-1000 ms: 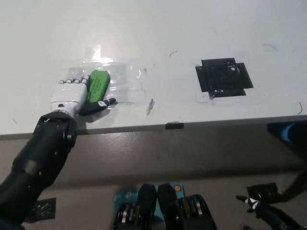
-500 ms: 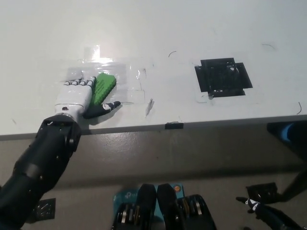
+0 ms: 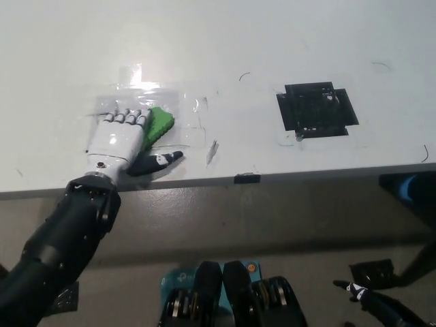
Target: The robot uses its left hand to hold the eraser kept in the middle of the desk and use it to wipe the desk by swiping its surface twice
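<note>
My white left hand (image 3: 121,138) lies on the white desk (image 3: 225,54) near its front edge, at the left. It is open over a green eraser (image 3: 160,125), which pokes out from under the fingers on the right side and rests flat on the desk. The thumb points right along the desk below the eraser. A patch of clear tape (image 3: 184,112) covers the desk around the hand. My black right hand (image 3: 371,300) shows only as a small part at the bottom right, below the desk; its state is unclear.
A square of black tape (image 3: 317,109) is stuck to the desk right of centre. A small black tab (image 3: 247,178) sits on the front edge. Thin pen marks dot the surface. The desk runs out of view at the far right.
My left hand has slid to the right along the desk with the green eraser under it, and the eraser has turned so less of it shows. The right hand has stayed put.
</note>
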`<state>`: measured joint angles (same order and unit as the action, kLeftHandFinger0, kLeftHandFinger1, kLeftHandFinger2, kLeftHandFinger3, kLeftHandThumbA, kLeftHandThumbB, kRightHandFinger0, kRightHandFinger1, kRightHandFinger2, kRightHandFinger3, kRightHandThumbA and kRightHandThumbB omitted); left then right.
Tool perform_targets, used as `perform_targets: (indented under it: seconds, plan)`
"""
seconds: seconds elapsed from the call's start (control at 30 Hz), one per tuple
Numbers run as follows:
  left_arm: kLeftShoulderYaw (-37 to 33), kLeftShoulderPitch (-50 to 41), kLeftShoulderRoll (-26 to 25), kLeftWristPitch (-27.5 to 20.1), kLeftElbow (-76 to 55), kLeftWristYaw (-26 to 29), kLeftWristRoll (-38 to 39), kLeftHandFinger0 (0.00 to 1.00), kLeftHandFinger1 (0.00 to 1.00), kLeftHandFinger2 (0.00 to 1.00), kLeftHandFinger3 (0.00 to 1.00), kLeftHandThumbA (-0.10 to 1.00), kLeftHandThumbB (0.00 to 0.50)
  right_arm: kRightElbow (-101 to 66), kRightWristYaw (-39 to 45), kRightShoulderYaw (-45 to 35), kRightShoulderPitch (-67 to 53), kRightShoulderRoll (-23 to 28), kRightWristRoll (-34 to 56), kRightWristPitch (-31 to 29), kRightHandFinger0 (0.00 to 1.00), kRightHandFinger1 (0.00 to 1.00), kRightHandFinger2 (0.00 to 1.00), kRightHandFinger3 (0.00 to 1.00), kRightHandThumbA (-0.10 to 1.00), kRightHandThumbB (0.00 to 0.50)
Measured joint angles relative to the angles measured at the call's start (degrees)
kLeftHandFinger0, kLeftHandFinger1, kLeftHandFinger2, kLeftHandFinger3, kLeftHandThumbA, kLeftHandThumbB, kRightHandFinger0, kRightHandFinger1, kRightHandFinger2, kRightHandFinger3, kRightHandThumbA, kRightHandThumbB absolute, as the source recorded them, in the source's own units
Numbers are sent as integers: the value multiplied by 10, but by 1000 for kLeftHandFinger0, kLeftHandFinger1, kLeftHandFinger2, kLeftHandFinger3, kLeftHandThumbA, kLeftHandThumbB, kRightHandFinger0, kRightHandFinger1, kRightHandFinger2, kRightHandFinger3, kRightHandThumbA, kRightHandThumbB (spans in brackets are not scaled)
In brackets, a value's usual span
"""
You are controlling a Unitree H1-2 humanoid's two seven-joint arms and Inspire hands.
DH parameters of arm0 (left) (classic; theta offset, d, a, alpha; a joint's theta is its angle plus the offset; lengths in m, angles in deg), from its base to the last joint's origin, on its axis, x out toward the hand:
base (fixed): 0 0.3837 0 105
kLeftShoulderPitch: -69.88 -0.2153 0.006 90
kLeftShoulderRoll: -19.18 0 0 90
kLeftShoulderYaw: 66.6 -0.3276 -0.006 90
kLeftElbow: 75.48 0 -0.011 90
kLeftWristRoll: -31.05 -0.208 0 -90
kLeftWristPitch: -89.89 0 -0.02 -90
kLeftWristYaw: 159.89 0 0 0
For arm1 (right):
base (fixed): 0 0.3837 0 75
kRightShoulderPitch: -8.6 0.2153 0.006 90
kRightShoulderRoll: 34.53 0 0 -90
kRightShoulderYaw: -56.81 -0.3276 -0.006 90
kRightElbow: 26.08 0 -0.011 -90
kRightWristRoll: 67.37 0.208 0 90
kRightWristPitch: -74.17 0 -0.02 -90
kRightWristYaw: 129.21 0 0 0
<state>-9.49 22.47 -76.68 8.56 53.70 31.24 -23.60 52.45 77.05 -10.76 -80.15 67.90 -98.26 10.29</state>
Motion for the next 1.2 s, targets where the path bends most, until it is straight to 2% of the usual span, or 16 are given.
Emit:
perform_targets:
  seconds: [0.17,0.23,0.27,0.3,0.37,0.43,0.53,0.6,0.63,0.67,0.93,1.2]
  plan:
    - [1,-2,0,-13,-35,25,-5,1000,1000,1000,1000,1000,412,-1,2,-2,0,0,-3,0,788,880,1000,1000,400,39]
    - [3,-3,0,-17,-42,37,-6,1000,1000,1000,1000,1000,395,-2,4,-5,-1,-1,-4,0,787,879,1000,1000,405,40]
    - [5,-4,1,-19,-43,40,-6,1000,1000,1000,1000,1000,407,-2,4,-6,-1,-1,-4,0,787,878,1000,1000,409,40]
    - [6,-4,1,-22,-44,44,-6,1000,1000,1000,1000,1000,399,-3,5,-6,-1,-1,-5,0,769,859,1000,1000,435,51]
    - [11,-8,2,-29,-46,49,-4,1000,1000,1000,1000,1000,430,-3,6,-6,-1,-1,-5,0,767,860,1000,1000,439,50]
    - [12,-15,3,-34,-44,57,-4,1000,1000,1000,1000,1000,430,-2,6,-6,-1,-1,-5,0,770,863,1000,1000,437,51]
    - [9,-30,9,-38,-33,69,-7,1000,1000,1000,1000,1000,375,-3,7,-7,-1,-1,-5,0,798,889,1000,1000,400,46]
    - [5,-43,13,-42,-21,76,-9,1000,1000,1000,1000,1000,369,-3,8,-9,0,-3,-5,0,790,880,1000,1000,375,41]
    - [2,-49,15,-44,-14,79,-9,1000,1000,1000,1000,1000,399,-3,8,-10,0,-3,-5,0,778,868,1000,1000,380,42]
    - [0,-54,17,-46,-8,83,-10,1000,1000,1000,1000,1000,404,-3,8,-10,0,-3,-5,0,778,868,1000,1000,398,46]
    - [-2,-54,17,-59,10,104,-13,1000,1000,1000,1000,1000,387,-3,10,-10,5,-3,-5,0,777,868,1000,1000,425,43]
    - [4,-53,18,-60,20,104,-6,1000,1000,1000,1000,1000,422,-3,10,-12,5,-4,-5,1,784,872,1000,1000,419,52]
